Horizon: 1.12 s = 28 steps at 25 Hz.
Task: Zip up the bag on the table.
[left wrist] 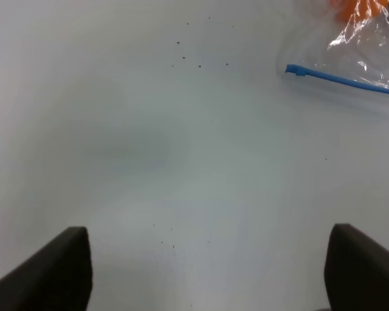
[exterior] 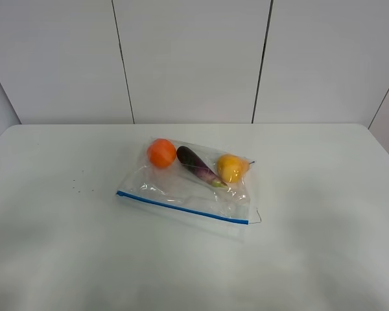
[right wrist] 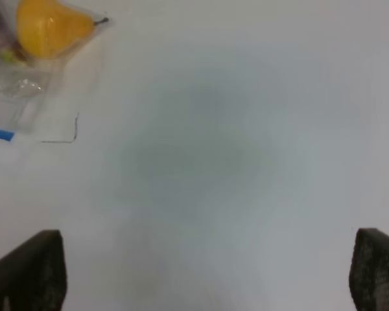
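Note:
The clear crinkly bag (exterior: 191, 188) lies flat in the middle of the white table (exterior: 324, 214). Its blue zip strip (exterior: 181, 207) runs along the near edge. Inside show an orange (exterior: 161, 153), a purple eggplant (exterior: 196, 165) and a yellow fruit (exterior: 231, 168). Neither arm shows in the high view. My left gripper (left wrist: 207, 272) stands open over bare table, with the bag's corner (left wrist: 360, 48) and the zip strip's end (left wrist: 297, 70) some way beyond it. My right gripper (right wrist: 207, 272) is open too, apart from the bag's other corner (right wrist: 26, 71) and the yellow fruit (right wrist: 50, 26).
A grey panelled wall (exterior: 194, 58) rises behind the table's far edge. A few dark specks (exterior: 78, 184) dot the tabletop left of the bag. A thin dark line (right wrist: 63, 137) lies beside the bag's right corner.

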Each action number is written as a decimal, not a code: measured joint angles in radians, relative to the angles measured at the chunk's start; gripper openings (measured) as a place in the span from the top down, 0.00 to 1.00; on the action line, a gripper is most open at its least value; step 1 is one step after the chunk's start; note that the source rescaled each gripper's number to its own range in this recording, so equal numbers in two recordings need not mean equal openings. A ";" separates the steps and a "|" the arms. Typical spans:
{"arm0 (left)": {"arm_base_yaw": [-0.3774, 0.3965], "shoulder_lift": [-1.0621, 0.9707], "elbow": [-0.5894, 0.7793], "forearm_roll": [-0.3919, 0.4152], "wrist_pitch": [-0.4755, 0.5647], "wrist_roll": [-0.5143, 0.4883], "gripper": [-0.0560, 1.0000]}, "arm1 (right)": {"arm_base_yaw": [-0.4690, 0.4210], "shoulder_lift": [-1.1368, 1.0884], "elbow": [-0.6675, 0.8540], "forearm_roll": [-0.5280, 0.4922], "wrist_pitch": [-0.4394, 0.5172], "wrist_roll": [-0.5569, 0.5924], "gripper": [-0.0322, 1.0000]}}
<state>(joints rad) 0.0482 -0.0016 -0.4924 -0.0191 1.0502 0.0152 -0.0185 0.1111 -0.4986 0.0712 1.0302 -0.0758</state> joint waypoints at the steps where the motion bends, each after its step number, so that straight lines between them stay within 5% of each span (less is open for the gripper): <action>1: 0.000 0.000 0.000 0.000 0.000 0.000 0.00 | 0.000 -0.012 0.000 0.000 0.000 0.000 0.03; 28: 0.000 0.000 0.000 0.000 0.000 0.000 0.00 | 0.000 -0.112 0.000 0.007 0.001 0.000 0.03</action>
<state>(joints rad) 0.0482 -0.0016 -0.4924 -0.0191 1.0502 0.0152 -0.0185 -0.0012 -0.4986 0.0781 1.0314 -0.0758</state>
